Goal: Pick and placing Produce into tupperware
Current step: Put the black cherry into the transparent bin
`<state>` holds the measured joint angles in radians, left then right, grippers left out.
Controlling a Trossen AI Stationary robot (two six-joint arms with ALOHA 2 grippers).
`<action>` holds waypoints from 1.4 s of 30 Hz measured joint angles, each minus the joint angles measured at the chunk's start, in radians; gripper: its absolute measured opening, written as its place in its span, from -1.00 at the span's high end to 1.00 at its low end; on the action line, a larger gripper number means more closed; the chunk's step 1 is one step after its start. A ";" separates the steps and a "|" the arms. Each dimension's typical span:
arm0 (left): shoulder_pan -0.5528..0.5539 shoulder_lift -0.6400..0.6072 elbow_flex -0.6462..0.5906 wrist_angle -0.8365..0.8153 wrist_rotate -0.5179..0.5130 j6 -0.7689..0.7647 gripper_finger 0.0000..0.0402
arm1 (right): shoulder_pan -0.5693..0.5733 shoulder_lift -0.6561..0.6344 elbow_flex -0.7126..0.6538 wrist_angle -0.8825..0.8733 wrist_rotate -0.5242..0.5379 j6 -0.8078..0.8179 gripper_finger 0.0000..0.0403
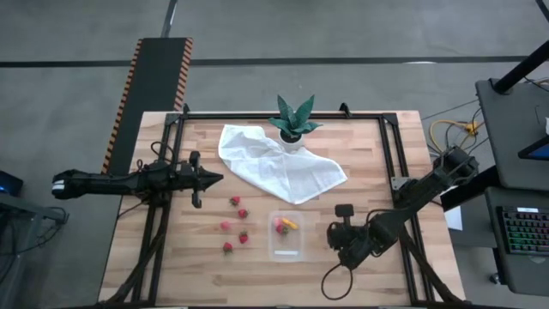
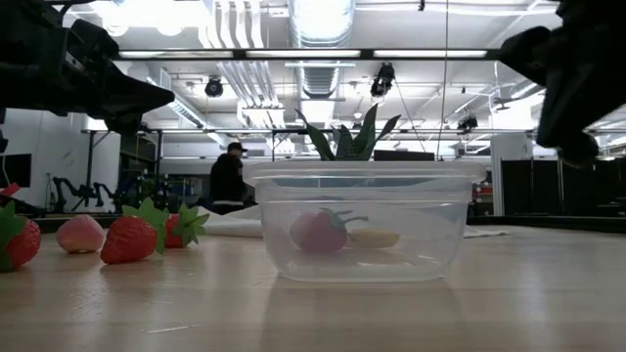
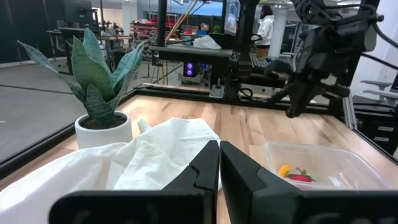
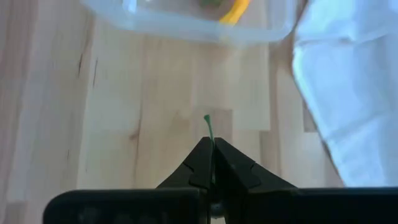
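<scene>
Five small red and pink toy produce pieces (image 1: pixel 234 225) lie loose on the wooden counter (image 1: pixel 377 154), just left of the clear rectangular plastic tupperware (image 1: pixel 287 245), which holds three. Light, rigid, likely slippery; pinch each across its body. Left claw (image 1: pixel 218 178) and right claw (image 4: pixel 210 163) are both closed, the right on a thin green sliver.

The right gripper (image 1: pixel 342 210) hangs just beside the tupperware (image 1: pixel 286 237), on that container's right in the high view. Three produce pieces (image 1: pixel 286 225) lie inside the tupperware, at its end nearer the cloth (image 1: pixel 279 163). Beyond the tupperware from this gripper, five more pieces (image 1: pixel 233 225) lie scattered on the table (image 1: pixel 377 163). The left gripper (image 1: pixel 196 178) sits past those pieces (well apart from the container), just beside the cloth's edge. Behind the cloth stands the potted plant (image 1: pixel 294 122).
</scene>
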<state>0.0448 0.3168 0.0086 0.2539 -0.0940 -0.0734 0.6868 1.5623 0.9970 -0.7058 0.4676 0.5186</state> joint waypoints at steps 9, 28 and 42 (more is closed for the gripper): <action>0.000 0.000 0.000 0.000 0.000 -0.002 1.00 | 0.000 -0.003 0.000 0.093 0.082 -0.029 0.96; 0.000 0.003 0.000 0.000 0.000 -0.026 1.00 | -0.002 -0.003 0.000 0.198 0.194 -0.093 0.96; 0.000 0.003 0.000 0.000 0.000 -0.026 1.00 | -0.054 -0.003 0.000 0.386 0.177 -0.294 0.96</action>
<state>0.0444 0.3202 0.0082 0.2535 -0.0940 -0.0990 0.6327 1.5589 0.9970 -0.3201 0.6448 0.2243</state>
